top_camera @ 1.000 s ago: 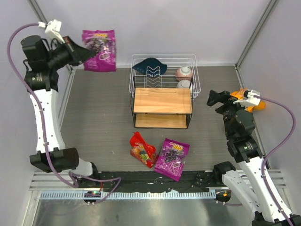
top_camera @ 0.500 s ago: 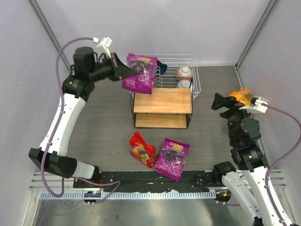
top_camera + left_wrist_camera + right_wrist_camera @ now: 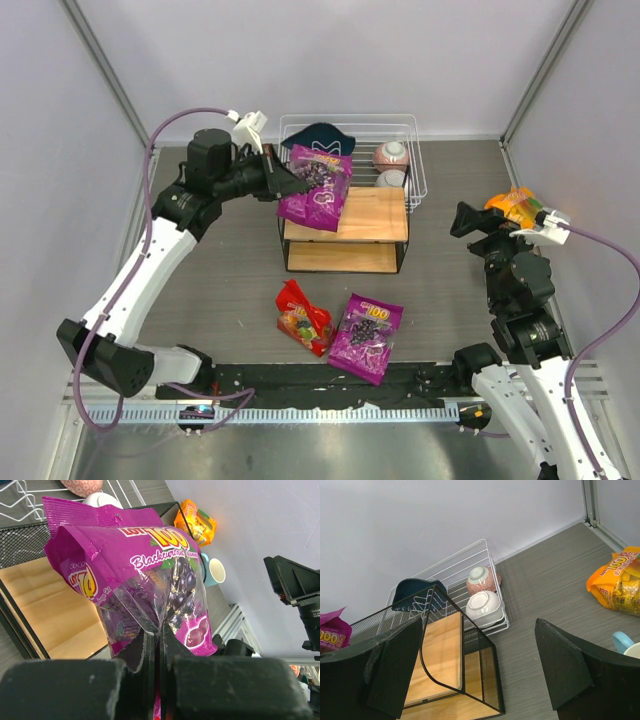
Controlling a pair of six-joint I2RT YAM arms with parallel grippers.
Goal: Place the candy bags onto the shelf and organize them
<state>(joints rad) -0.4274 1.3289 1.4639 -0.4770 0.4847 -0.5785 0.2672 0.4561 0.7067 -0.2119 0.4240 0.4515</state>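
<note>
Desk [image 3: 220,250]: grey surface carrying every item listed; lay below both end effectors.
Shelf [image 3: 372,215]: two wooden boards in a black frame; sat directly ahead of the left end effector [image 3: 290,182] and ahead-left of the right end effector [image 3: 466,218].
Wire basket [image 3: 415,150]: white, just behind the shelf, beyond the left end effector.
Left end effector: fingers [image 3: 145,647] pressed together, pinching the held purple bag [image 3: 145,575] by the middle of its face.
Right end effector: fingers [image 3: 395,665] spread wide, gripping nothing, raised above the desk.
Held purple bag: hung at the left end effector's tips over the left part of the top board; contact with the board could not be determined.
Second purple bag [image 3: 366,337]: flat on the desk, well below and behind the left end effector.
Red bag [image 3: 304,318]: beside the second purple bag, on its left.
Orange-yellow bag [image 3: 619,582]: on the desk, right of the right end effector.
Blue dish [image 3: 318,138]: in the basket, left part.
Bowls [image 3: 391,155]: two, in the basket, right part.
Cup [image 3: 627,645]: near the orange-yellow bag.
</note>
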